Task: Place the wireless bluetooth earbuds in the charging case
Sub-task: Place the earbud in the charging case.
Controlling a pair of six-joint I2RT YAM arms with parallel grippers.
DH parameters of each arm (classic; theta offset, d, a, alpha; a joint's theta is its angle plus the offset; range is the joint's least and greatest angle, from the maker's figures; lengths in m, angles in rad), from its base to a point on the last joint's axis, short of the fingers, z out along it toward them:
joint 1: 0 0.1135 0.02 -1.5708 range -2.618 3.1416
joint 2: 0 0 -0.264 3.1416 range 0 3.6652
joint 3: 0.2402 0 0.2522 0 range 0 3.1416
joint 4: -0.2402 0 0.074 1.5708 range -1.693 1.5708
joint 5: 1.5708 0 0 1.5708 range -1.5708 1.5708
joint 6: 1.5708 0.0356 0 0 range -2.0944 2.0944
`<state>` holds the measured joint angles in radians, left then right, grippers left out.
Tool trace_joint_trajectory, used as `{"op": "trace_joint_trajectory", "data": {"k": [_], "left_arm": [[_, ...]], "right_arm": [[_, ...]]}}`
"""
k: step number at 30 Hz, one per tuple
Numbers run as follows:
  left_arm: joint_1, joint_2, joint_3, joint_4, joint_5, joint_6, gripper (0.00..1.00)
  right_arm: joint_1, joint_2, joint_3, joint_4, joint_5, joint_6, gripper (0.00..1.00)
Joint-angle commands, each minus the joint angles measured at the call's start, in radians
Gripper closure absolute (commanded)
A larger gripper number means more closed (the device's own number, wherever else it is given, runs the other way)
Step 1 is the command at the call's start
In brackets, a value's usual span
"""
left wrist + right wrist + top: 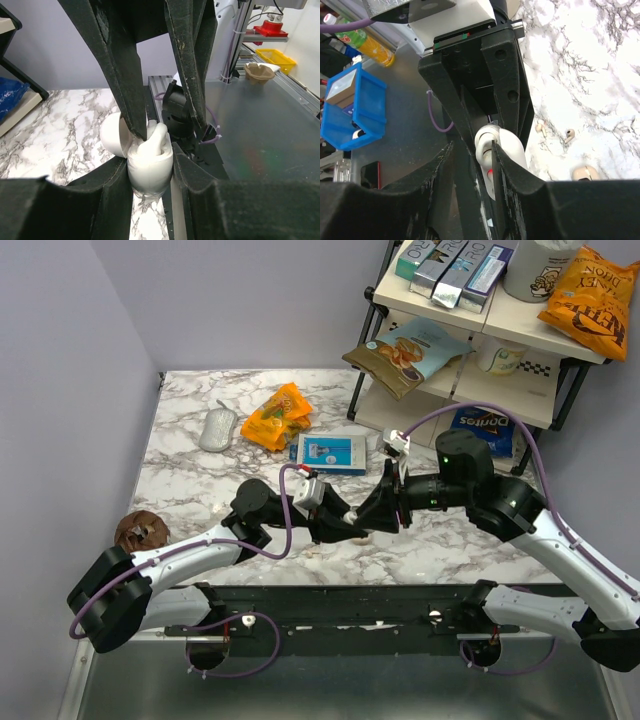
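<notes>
My left gripper [149,160] is shut on the white charging case [150,172], held upright with its lid [112,135] swung open to the left. A white lump [159,137] rises from the case's opening; I cannot tell if it is an earbud. My right gripper [170,132] comes down from above, open, one fingertip [139,131] wedged between lid and body. In the right wrist view the case [512,147] shows a red light between the right gripper's [472,147] fingers. Two beige earbuds [539,128] [569,133] lie apart on the marble. In the top view both grippers [362,518] meet mid-table.
A grey-white mouse [218,428], an orange snack bag [277,416] and a blue-and-white flat box [331,453] lie at the back. A brown muffin [140,531] sits at the left edge. A shelf rack [480,335] with snacks stands at the back right.
</notes>
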<state>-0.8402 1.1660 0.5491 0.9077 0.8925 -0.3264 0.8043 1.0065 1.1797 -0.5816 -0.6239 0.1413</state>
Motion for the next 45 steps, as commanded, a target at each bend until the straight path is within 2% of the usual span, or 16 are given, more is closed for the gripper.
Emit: {"op": "trace_joint_trajectory", "data": {"k": [1,9,18,21,25,30,32,37,45], "left_arm": [[-0.022,-0.005,-0.008,0.082,0.026,0.001,1.00],[-0.030,0.001,-0.015,0.086,0.019,0.003,1.00],[-0.031,0.014,-0.020,0.106,-0.023,-0.025,1.00],[-0.031,0.020,-0.011,0.097,-0.035,-0.022,1.00],[-0.031,0.030,0.006,0.068,-0.047,-0.010,1.00],[-0.031,0.049,0.035,0.031,-0.058,0.000,1.00],[-0.031,0.052,0.043,0.017,-0.066,0.004,1.00],[-0.031,0.058,0.055,-0.009,-0.076,0.016,1.00],[-0.031,0.055,0.058,-0.019,-0.075,0.030,1.00]], "right_arm": [[-0.002,-0.006,0.040,-0.029,0.088,-0.009,0.55],[-0.004,-0.012,0.067,-0.035,0.104,-0.009,0.54],[-0.004,-0.118,0.026,-0.003,0.375,-0.066,0.54],[-0.002,-0.112,0.026,-0.035,0.397,-0.097,0.49],[0.006,-0.114,0.014,-0.034,0.377,-0.105,0.34],[0.030,-0.094,0.014,-0.049,0.372,-0.120,0.25],[0.035,-0.091,0.014,-0.052,0.372,-0.121,0.18],[0.047,-0.078,0.017,-0.061,0.369,-0.131,0.14],[0.062,-0.063,0.008,-0.069,0.380,-0.131,0.13]]}}
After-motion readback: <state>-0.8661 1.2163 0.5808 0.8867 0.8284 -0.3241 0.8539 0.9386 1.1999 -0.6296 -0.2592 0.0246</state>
